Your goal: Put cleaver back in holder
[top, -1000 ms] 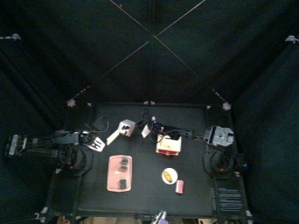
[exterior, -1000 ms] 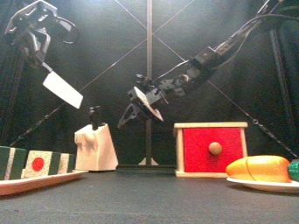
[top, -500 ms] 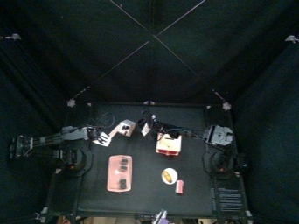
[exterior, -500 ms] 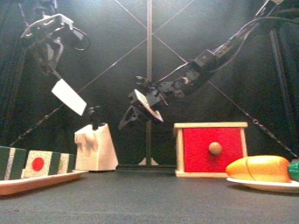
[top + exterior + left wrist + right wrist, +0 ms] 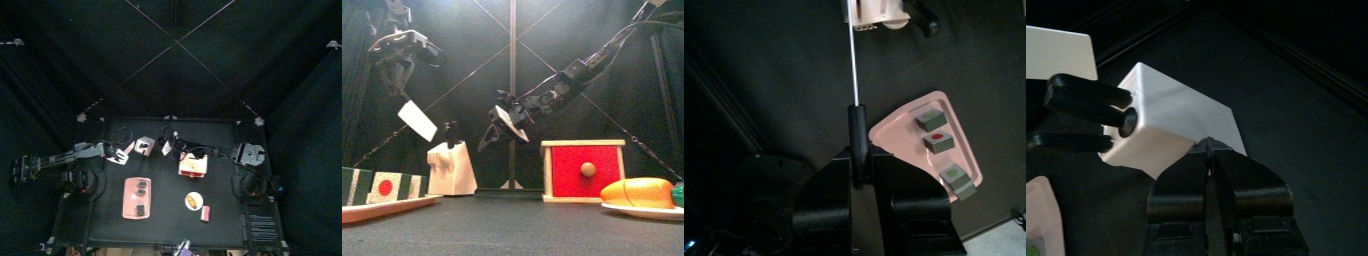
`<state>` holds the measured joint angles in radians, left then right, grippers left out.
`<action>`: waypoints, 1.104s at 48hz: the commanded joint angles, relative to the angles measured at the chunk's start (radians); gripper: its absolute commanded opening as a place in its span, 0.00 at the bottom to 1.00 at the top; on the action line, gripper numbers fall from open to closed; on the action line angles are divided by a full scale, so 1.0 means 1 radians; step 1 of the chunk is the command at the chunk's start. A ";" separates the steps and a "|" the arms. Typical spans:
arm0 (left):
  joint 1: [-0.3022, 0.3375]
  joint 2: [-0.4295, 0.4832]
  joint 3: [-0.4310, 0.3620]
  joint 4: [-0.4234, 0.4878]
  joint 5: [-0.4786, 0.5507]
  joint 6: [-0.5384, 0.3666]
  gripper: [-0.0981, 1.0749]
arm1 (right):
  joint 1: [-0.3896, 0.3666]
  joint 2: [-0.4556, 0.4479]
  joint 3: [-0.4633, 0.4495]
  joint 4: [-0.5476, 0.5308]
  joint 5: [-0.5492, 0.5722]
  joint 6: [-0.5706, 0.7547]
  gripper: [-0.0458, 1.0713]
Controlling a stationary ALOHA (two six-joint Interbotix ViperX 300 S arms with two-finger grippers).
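Above the table's left side, your left gripper point(image 5: 398, 70) clamps the cleaver point(image 5: 417, 120) by its handle, blade hanging just left of the holder point(image 5: 452, 168). Right gripper point(image 5: 508, 118), jaws closed empty, hovers mid-table.

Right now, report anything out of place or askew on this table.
The cleaver is out of its holder: the left pincer carries it in the air, blade tilted, above and beside the white block. Nothing looks spilled or damaged on the pink tray or the plate.
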<state>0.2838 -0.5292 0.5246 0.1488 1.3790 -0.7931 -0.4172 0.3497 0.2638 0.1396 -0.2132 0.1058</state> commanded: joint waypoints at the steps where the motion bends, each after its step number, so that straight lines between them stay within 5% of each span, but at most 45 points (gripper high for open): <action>1: 0.003 0.009 -0.012 0.000 -0.017 0.009 0.29 | -0.005 -0.020 -0.032 0.002 -0.003 0.002 0.24; 53: 0.035 0.061 -0.072 -0.018 -0.023 0.078 0.29 | -0.002 -0.015 -0.041 -0.005 0.011 0.000 0.24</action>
<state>0.3099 -0.4709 0.4771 0.1258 1.3591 -0.7164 -0.4157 0.3574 0.2500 0.1350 -0.1994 0.1058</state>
